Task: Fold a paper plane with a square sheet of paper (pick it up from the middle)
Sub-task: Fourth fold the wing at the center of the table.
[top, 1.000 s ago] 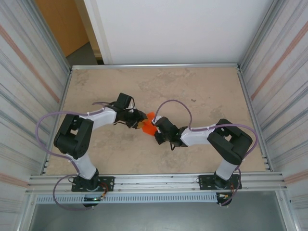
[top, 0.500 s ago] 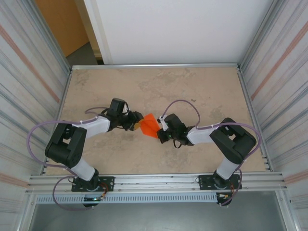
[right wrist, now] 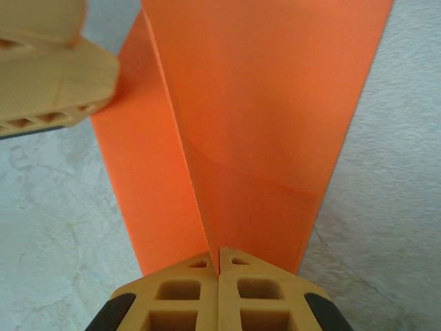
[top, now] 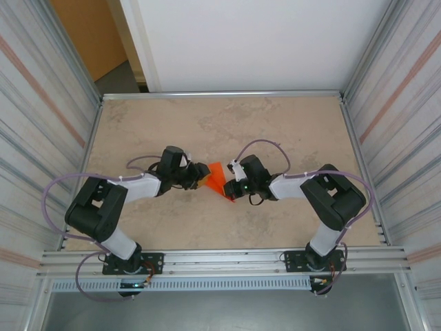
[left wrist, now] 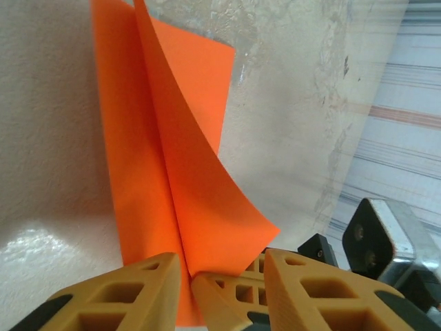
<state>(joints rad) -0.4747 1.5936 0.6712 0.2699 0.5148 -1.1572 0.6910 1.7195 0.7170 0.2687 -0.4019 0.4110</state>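
- My right claw [right wrist: 219, 252] is clamped fully shut on the right end of the crease in the square sheet of paper [right wrist: 262, 124].
- My left claw [left wrist: 222, 258] stands partly open at the sheet's left edge; I cannot tell whether it presses the paper.
- The half-folded sheet sits mid-table [top: 289, 131] between both claws, its crease running from the right one past the left one.

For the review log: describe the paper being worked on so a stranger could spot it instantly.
On the beige table, look at its middle, where the left gripper and right gripper meet. The orange sheet of paper sits between them, creased lengthwise with one flap raised. Its vivid orange is far brighter than anything around it.
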